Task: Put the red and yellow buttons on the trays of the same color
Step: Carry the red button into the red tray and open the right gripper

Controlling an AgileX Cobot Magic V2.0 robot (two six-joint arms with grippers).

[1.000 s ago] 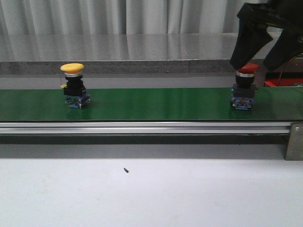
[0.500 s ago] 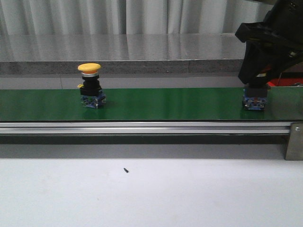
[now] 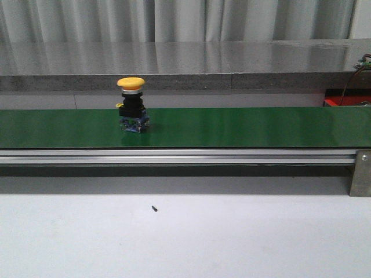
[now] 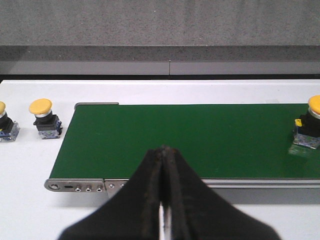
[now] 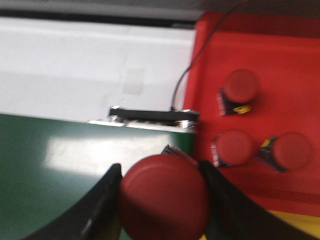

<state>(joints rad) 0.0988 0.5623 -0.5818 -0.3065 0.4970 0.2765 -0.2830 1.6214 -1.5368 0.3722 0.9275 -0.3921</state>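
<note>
- Front view: one yellow button (image 3: 131,105) stands upright on the green belt (image 3: 243,127), at about 9 o'clock from the middle of the belt. It has a yellow cap, a black body and a grey-blue base. A corner of the red tray (image 3: 342,102) shows behind the belt at 3 o'clock. The white tabletop (image 3: 185,237) lies in front of the belt. No gripper is seen in this view.
- Left wrist view: the left gripper (image 4: 163,200) is closed, its two black fingers touch each other and hold nothing. It hangs above the near edge of the belt (image 4: 200,140). A yellow button (image 4: 311,122) stands on the belt at 3 o'clock, partly cut by the picture edge. Another yellow button (image 4: 44,119) stands on the tabletop (image 4: 30,160) just beside the belt end, at 9 o'clock, and one more (image 4: 5,128) is at the far edge, only partly seen.
- Right wrist view: the right gripper (image 5: 162,200) grips a red button (image 5: 164,196); the red cap fills the space between both fingers. It is above the belt end (image 5: 75,165), just beside the red tray (image 5: 290,60). Three red buttons lie in this tray: one (image 5: 239,89) at 1 o'clock, two (image 5: 232,148) (image 5: 290,151) at 3 o'clock. The picture is blurred.
</note>
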